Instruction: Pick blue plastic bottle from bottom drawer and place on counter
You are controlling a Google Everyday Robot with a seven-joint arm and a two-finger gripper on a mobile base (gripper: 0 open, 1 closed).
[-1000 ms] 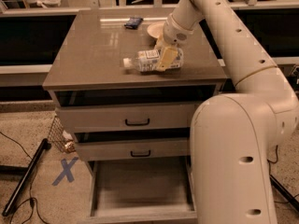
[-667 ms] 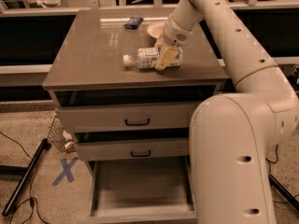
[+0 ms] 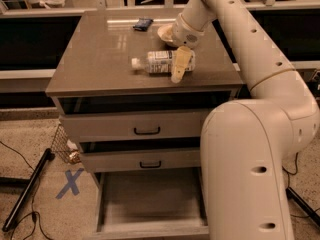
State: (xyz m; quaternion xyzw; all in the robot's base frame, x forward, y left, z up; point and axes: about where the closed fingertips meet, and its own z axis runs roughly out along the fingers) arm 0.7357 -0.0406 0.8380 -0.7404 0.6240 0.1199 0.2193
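Drawer nearest of all: the bottom drawer (image 3: pixel 150 201) stands pulled out at the cabinet's foot, its flat grey floor showing. To its left, on the speckled ground, lie a blue tape cross (image 3: pixel 70 182) and a black pole (image 3: pixel 27 191). The robot's white arm (image 3: pixel 250 154) fills the right foreground and reaches up over the cabinet. Above the open drawer sit the middle drawer (image 3: pixel 115 161) and the top drawer (image 3: pixel 100 126), each with a black handle. On the counter (image 3: pixel 95 64) the blue plastic bottle (image 3: pixel 157 63) lies on its side towards the front right, white cap pointing left. The gripper (image 3: pixel 180 64) is down at the bottle's base end; it has let go of the bottle. Behind the wrist sits a white bowl (image 3: pixel 165 32), partly hidden, and left of that, near the far edge, a small dark blue packet (image 3: pixel 143 24).
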